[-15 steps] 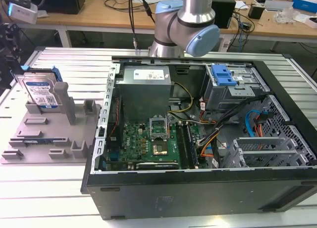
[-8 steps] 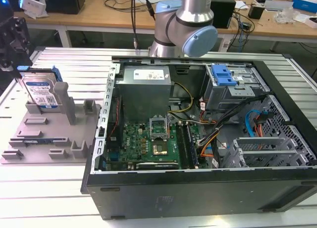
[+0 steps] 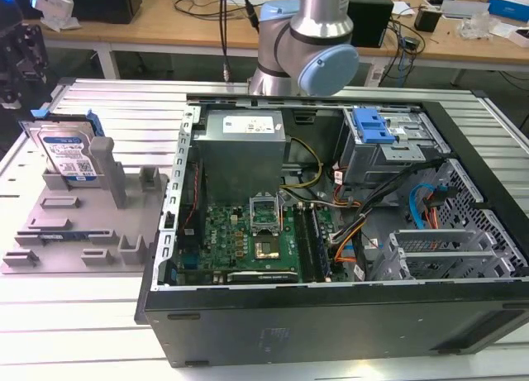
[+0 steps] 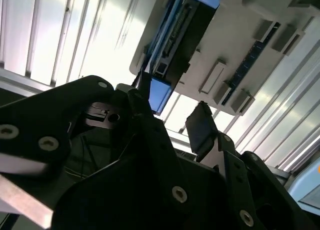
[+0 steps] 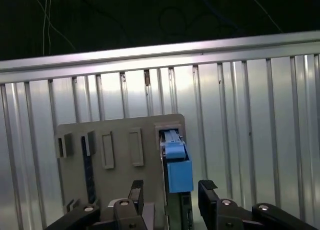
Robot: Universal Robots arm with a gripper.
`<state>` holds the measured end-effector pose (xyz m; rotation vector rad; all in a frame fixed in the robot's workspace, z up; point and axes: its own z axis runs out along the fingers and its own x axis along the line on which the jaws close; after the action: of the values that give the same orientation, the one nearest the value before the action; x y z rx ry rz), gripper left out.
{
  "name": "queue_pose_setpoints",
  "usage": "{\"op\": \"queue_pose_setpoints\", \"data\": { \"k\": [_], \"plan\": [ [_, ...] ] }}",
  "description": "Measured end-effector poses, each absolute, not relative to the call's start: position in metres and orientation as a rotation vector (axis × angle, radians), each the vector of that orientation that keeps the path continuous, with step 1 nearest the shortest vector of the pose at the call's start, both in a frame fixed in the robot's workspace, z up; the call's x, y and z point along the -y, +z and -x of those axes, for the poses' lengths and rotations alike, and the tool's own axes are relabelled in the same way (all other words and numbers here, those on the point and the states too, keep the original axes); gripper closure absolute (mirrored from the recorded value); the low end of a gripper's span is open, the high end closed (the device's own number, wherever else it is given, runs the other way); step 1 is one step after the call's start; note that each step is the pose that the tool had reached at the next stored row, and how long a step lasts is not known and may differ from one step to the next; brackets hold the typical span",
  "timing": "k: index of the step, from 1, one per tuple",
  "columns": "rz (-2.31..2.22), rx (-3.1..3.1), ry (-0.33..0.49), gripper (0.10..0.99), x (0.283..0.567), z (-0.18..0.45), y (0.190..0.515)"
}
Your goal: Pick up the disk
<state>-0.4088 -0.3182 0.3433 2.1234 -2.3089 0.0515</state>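
Note:
The disk (image 3: 70, 154) stands on its edge in a slot at the back of the grey holder (image 3: 83, 232), at the exterior view's left; it is silver-grey with a blue-and-white label and blue side rails. My gripper (image 3: 18, 54) hangs above and behind it, near the picture's edge. In the first wrist view the disk's blue rail (image 5: 178, 166) lies in line with the gap of my open gripper (image 5: 171, 192), still apart from both black fingers (image 5: 207, 189). The second wrist view shows the disk (image 4: 180, 35) beyond the open gripper (image 4: 172, 113).
An open computer case (image 3: 331, 315) fills the middle and the exterior view's right, with a blue latch and cage (image 3: 372, 129) inside. A thin dark blue-edged strip (image 3: 70, 235) lies in the holder. The ribbed metal table (image 3: 74, 323) surrounds both. The arm's base (image 3: 306, 42) stands behind the case.

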Motion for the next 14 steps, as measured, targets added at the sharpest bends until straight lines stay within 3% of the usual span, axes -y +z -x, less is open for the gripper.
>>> {"op": "queue_pose_setpoints", "data": {
  "k": [14],
  "plan": [
    [-2.224,2.2,0.068,0.529,0.3121,0.4146,0.3361]
  ]
}}
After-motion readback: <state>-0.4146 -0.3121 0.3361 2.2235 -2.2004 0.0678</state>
